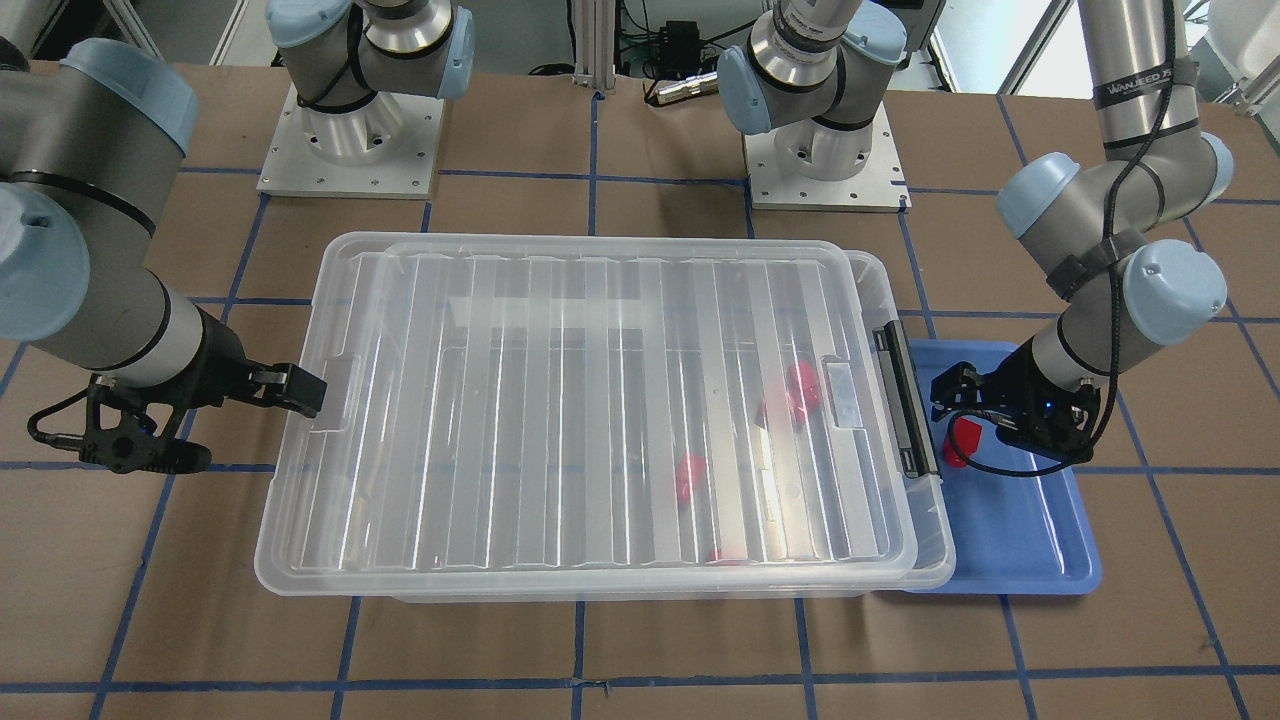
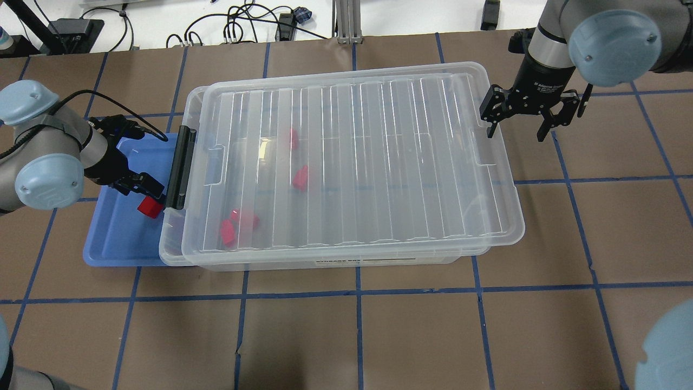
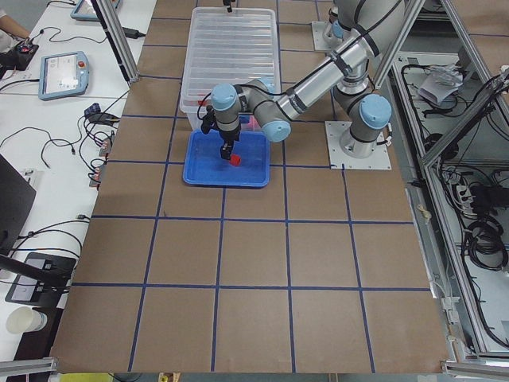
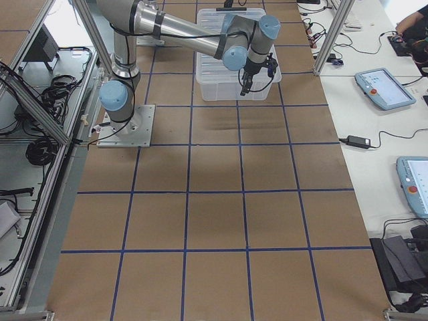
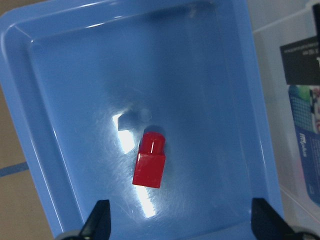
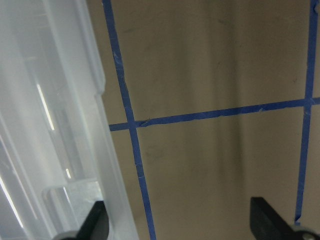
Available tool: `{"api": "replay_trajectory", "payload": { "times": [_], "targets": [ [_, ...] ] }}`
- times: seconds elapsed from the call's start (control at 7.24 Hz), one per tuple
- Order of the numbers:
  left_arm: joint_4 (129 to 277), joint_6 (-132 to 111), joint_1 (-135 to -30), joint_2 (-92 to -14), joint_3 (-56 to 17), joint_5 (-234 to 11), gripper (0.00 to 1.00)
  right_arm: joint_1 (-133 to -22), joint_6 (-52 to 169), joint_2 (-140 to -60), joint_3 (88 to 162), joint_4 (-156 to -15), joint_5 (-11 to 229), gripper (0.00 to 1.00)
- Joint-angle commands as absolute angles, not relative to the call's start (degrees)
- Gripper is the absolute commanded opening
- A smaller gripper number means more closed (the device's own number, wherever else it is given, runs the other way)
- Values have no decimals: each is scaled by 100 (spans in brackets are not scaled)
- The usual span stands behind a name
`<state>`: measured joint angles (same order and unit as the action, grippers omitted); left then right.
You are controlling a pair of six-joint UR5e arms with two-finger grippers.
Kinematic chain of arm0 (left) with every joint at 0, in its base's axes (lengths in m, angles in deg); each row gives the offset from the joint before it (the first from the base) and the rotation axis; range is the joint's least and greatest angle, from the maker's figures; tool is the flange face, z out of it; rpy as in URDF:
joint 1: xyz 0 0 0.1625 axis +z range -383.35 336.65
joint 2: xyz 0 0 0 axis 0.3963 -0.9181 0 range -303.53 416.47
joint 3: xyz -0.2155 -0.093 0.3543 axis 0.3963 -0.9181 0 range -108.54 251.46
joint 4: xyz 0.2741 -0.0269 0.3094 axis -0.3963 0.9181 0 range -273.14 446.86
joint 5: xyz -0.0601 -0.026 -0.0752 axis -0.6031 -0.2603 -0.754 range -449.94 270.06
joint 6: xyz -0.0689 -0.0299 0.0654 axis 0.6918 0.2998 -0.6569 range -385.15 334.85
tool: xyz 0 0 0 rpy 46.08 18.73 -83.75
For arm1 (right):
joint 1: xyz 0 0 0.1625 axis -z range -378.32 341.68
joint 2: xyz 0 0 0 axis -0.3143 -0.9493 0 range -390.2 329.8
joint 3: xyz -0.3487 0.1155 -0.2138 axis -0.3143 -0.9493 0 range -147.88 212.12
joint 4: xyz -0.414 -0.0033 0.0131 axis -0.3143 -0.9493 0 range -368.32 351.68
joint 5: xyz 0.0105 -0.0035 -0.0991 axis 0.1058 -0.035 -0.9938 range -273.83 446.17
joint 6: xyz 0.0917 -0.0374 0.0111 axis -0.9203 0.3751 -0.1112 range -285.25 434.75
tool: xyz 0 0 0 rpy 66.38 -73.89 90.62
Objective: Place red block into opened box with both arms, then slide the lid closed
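A red block (image 5: pixel 150 160) lies on its side in the blue tray (image 5: pixel 60 125), apart from both fingers. My left gripper (image 5: pixel 180 210) hovers open just above it, beside the black handle (image 2: pixel 178 168) of the box (image 2: pixel 178 254). The ribbed clear lid (image 2: pixel 379 162) rests on the box, shifted toward my right arm, leaving a narrow gap at the handle end. Several red blocks (image 2: pixel 300 177) show through the lid inside the box. My right gripper (image 2: pixel 516 130) is open at the lid's far short end, with one finger (image 6: pixel 97 220) next to the lid's rim and nothing held.
The blue tray (image 2: pixel 113 238) sits against the box's handle end, partly under it. Both arm bases (image 1: pixel 350 140) stand on plates behind the box. Brown paper with a blue tape grid (image 2: pixel 357 336) covers the table around the box.
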<state>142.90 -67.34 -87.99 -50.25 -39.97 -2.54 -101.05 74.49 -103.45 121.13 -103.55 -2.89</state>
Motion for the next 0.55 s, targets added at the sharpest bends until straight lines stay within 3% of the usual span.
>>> {"api": "replay_trajectory", "payload": {
  "times": [0.0,0.41],
  "targets": [
    [14267,-6725,-8645,-5119,-4112,-293,100,-9806,7597,-10341,12071,-10359,-269,100],
    [14056,-6612,-8688,-5251,-4270,-274,100,-9725,7589,-10341,12062,-10594,-330,100]
  ]
}}
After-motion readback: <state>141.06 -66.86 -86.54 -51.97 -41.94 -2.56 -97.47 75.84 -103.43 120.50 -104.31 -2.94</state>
